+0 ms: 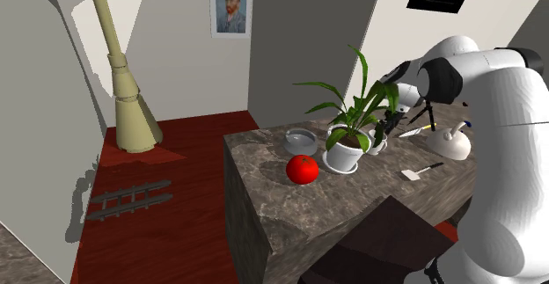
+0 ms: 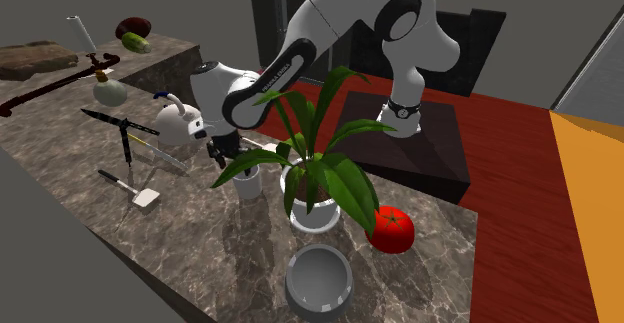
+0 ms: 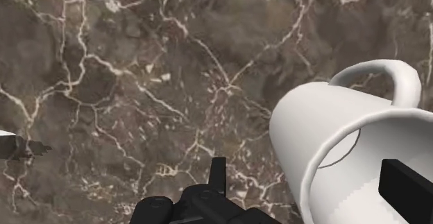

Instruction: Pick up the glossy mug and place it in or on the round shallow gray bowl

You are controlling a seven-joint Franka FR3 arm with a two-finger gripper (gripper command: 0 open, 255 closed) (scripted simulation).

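Step in hand: grasping the mug, not yet closed on it. Gripper [image 3: 305, 168] is fairly wide; in the wrist view one finger sits inside the white mug [image 3: 326, 118] and the other is outside its wall with marble showing between them, so nothing is clamped. In the second exterior view the mug [image 2: 248, 183] stands on the marble counter [image 2: 200, 261] at centre-left, just beside the potted plant [image 2: 312, 209]. The gray bowl [image 2: 318, 251] is at lower centre, nearer the camera, and the red tomato [image 2: 390, 229] is to the plant's right.

To do it well:
- Keep the wall centred between the fingers before closing, as an off-centre pinch would likely twist the mug
- Pinch away from the handle, which sits on the far side of the mug from the outside finger
- Close firmly, since the glossy wall looks slippery
- Lift straight up before travelling; the leaves hang close over the mug and the route to the bowl passes the plant, so go high or around it
- Lower into the bowl and only then release
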